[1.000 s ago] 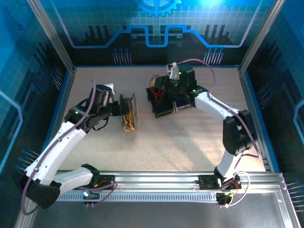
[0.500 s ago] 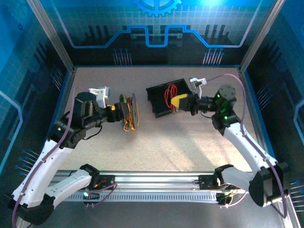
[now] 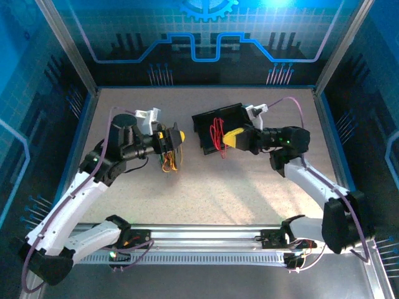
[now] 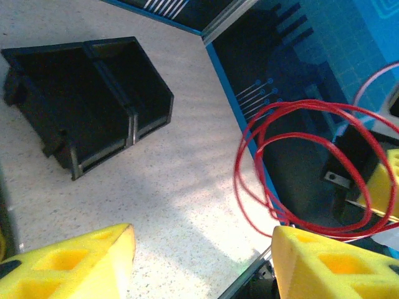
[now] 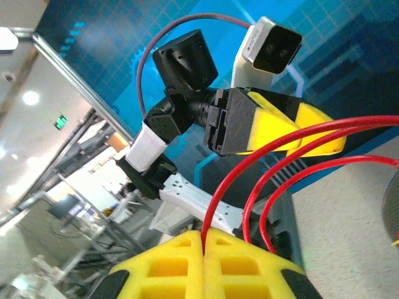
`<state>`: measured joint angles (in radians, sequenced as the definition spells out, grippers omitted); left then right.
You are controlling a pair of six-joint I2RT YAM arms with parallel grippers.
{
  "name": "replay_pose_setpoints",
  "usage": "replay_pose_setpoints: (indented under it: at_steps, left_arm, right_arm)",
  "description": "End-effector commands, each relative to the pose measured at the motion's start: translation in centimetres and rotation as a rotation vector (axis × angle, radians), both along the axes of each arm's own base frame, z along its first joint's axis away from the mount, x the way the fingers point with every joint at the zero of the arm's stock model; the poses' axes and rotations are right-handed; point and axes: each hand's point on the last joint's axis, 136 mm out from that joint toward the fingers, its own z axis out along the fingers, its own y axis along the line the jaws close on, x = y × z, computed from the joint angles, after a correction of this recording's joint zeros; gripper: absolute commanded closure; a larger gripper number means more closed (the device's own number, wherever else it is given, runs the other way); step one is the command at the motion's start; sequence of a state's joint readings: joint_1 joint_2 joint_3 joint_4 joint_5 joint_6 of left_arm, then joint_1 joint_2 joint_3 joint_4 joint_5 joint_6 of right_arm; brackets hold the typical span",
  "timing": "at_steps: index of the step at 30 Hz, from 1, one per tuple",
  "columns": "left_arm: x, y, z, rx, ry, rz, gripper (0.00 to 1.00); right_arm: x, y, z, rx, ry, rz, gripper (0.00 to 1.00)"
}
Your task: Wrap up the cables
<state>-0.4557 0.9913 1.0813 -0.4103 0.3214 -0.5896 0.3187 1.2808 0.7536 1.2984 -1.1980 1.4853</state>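
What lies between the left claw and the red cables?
Top view: bare table and the black bin's left edge separate the left claw from the red cables, pinched by the right claw.

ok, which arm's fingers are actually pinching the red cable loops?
The right arm's fingers: pressed shut, with the red cable loops coming out from between them. The left arm's fingers stand apart with a clear gap.

Thin red cables (image 3: 216, 132) in a few loose loops are pinched between the closed fingers of the right gripper (image 3: 227, 137) and arc out beyond its tips. Orange and yellow strands (image 3: 166, 164) hang just below the left gripper (image 3: 176, 138).
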Motion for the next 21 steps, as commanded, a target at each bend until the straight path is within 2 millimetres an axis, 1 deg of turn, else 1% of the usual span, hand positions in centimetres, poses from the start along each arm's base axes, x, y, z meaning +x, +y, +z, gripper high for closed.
replay_pose_setpoints:
  at_steps: [1, 6, 9, 11, 12, 15, 18, 21]
  left_arm:
    - [0.7, -1.6, 0.2, -0.023, -0.044, -0.030, 0.42]
    - [0.9, -3.5, -1.1, -0.014, -0.056, -0.059, 0.46]
    - [0.8, -4.1, -1.2, -0.001, -0.097, -0.059, 0.51]
    - [0.5, -4.5, -0.9, -0.013, -0.119, -0.066, 0.53]
    - [0.3, -4.5, -0.6, -0.026, -0.129, -0.068, 0.56]
    - [-0.5, -4.3, 0.7, -0.063, -0.163, -0.053, 0.62]
    - [-1.3, -3.9, 2.1, -0.062, -0.189, -0.036, 0.61]
    - [-1.4, -2.9, 2.9, -0.001, -0.188, 0.012, 0.53]
  right_arm:
    - [0.2, 0.3, 2.1, 0.058, 0.045, 0.012, 1.00]
    - [2.0, 0.9, 1.7, 0.074, 0.182, -0.001, 1.00]
    - [2.6, 1.2, 1.3, 0.075, 0.224, 0.000, 1.00]
    - [3.0, 1.4, 1.0, 0.077, 0.246, -0.002, 1.00]
    - [3.1, 1.5, 0.9, 0.077, 0.247, -0.003, 1.00]
    - [3.6, 1.7, 0.4, 0.075, 0.250, -0.011, 1.00]
    - [4.0, 1.9, -0.6, 0.061, 0.252, -0.022, 1.00]
    - [4.3, 2.3, -1.8, 0.031, 0.245, -0.040, 1.00]
